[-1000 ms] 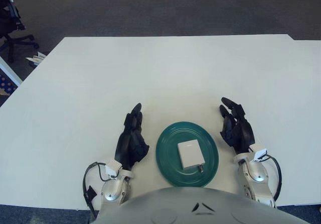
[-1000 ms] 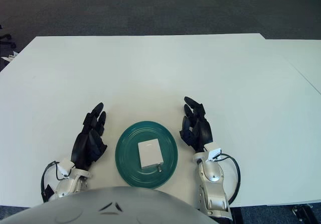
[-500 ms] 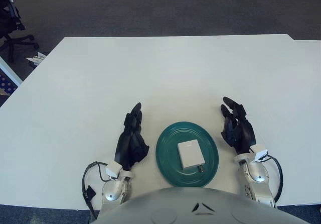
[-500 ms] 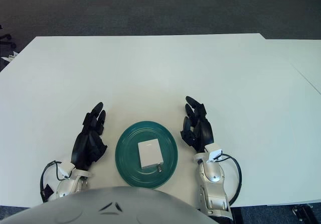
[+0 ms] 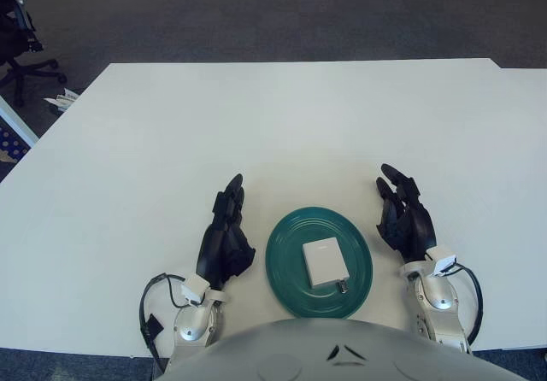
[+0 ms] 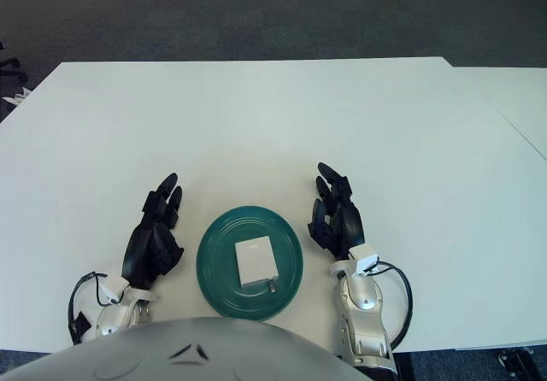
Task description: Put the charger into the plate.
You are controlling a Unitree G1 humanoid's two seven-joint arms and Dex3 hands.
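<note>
— What colours are on the desk [image 5: 282,116]?
— The desk is plain off-white. Near its front edge sits a dark teal-green plate [image 5: 286,266], unpatterned, with a white charger [image 5: 323,260] on it; the charger has a small metallic bit at its front corner.
— And the hands?
— The left hand [image 5: 226,243] and right hand [image 5: 405,222] are black, on silver-grey wrists with black cables

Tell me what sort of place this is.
Probably an office or lab room: a large white table on dark carpet, with a wheeled office chair at the far left. A charger lies in a green plate.
</note>
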